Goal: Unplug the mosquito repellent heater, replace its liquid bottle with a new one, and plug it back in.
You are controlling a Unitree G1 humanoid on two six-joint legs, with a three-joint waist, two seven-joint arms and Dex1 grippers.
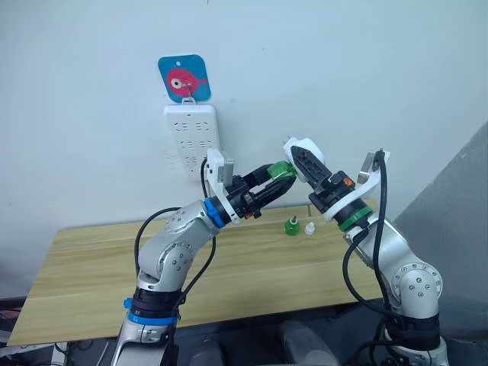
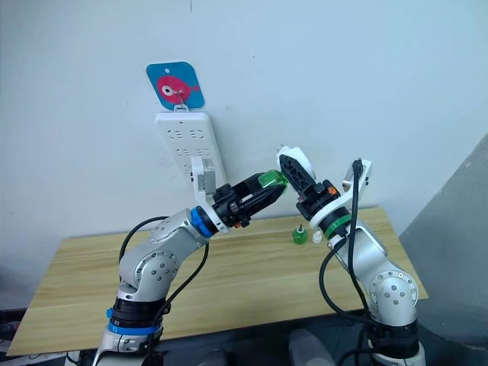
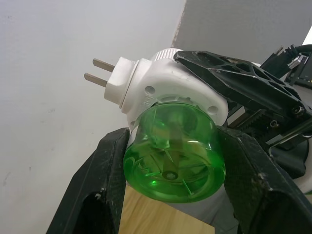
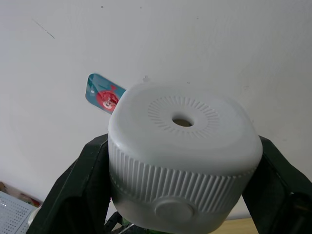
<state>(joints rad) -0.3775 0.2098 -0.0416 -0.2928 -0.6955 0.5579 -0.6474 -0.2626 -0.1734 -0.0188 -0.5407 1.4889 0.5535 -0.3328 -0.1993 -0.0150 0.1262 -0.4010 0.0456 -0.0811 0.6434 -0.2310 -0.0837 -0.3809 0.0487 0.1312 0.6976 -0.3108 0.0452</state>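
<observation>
Green bottle (image 3: 173,158), gripped by the left gripper's (image 1: 278,181) fingers, meets the heater (image 4: 183,161), clamped unplugged in the right gripper (image 1: 303,158) above the table (image 1: 252,267). Judged mid-swap: next, twisting them apart or together; a spare bottle waits below.

Even, soft indoor light — sharp views, faint shadows.

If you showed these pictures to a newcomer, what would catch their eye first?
Probably the two arms meeting in mid-air above the wooden table: the right end effector clamps the white mosquito repellent heater, while the left end effector grips the green liquid bottle at its base. Behind them, a white power strip hangs on the wall.
</observation>
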